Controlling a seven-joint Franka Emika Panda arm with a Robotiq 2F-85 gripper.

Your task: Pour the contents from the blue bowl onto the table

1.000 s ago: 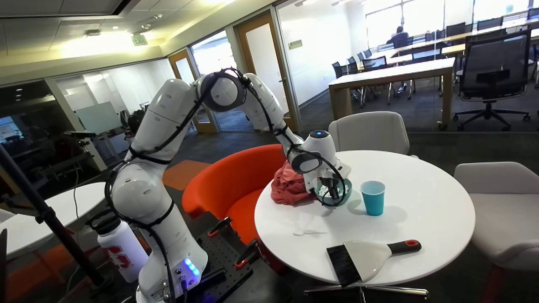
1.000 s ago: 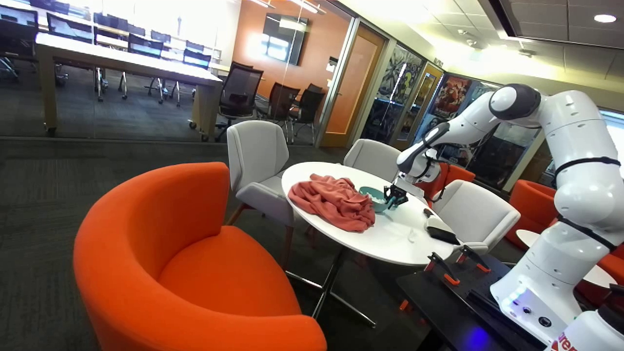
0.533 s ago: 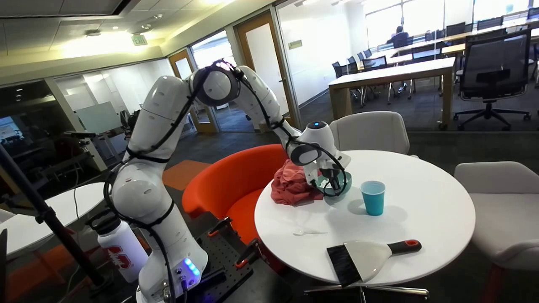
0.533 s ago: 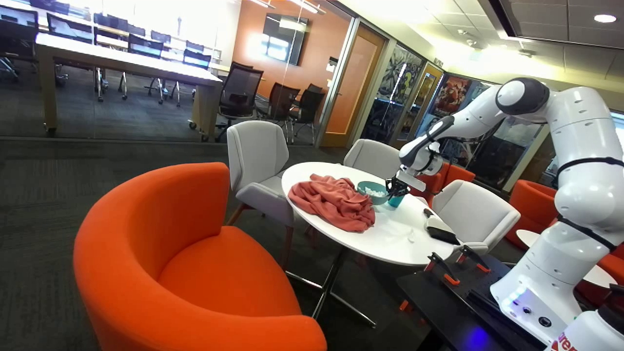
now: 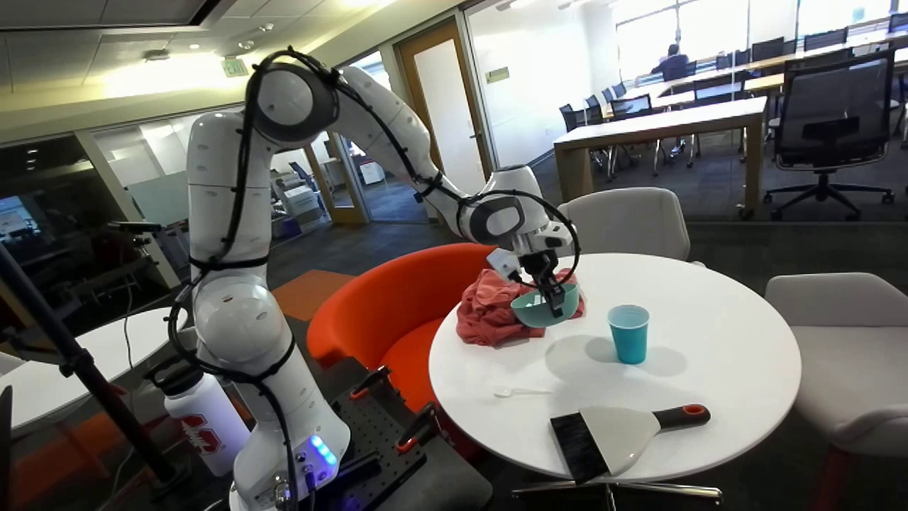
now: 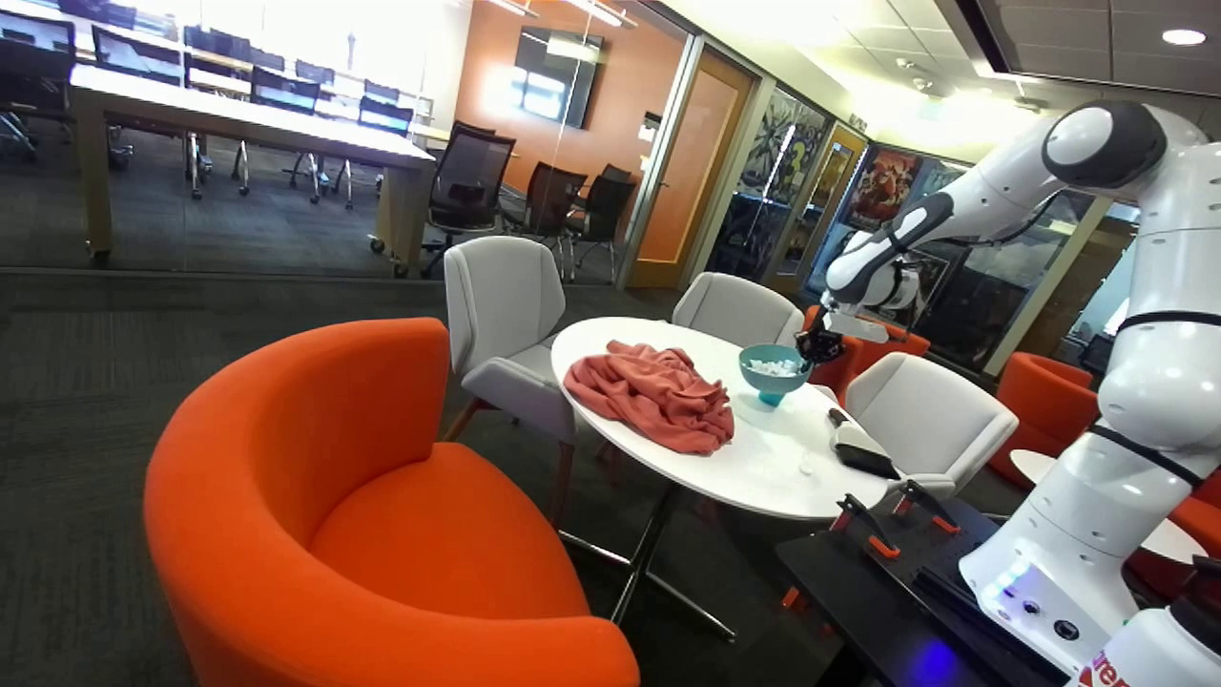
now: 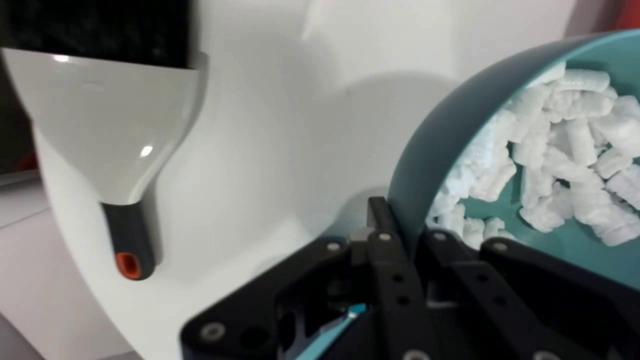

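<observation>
Blue bowl [image 5: 530, 314] in the air: in an exterior view it hangs a little tilted above the table [image 5: 716, 326], held from above by the gripper [image 5: 555, 304]. To pour well from here, I'd steer it to a bare part of the table, go low, and only then tip it slowly. I count one bowl, one cup [image 5: 629, 337] standing upright, one brush [image 5: 618, 436], one heaped cloth [image 5: 486, 312] and one small white spoon [image 5: 521, 392], by the look of it.

In an exterior view, white bits [image 6: 775, 367] show heaped in the bowl, so as I judge it the pouring is yet to come. The cup peeks out just below it from this side; I'd swing the bowl aside first, or some may land there. Close round the table I make out three pale chairs [image 6: 506, 301], with one big orange chair [image 6: 391, 510] in front.

In the wrist view, the two fingers [image 7: 379, 215] pinch the bowl's wall, one inside, one outside. So one-sided a hold could let the bowl swivel, so the turn wants to be smooth. The bits look light and may scatter; they lie too piled up to count.
</observation>
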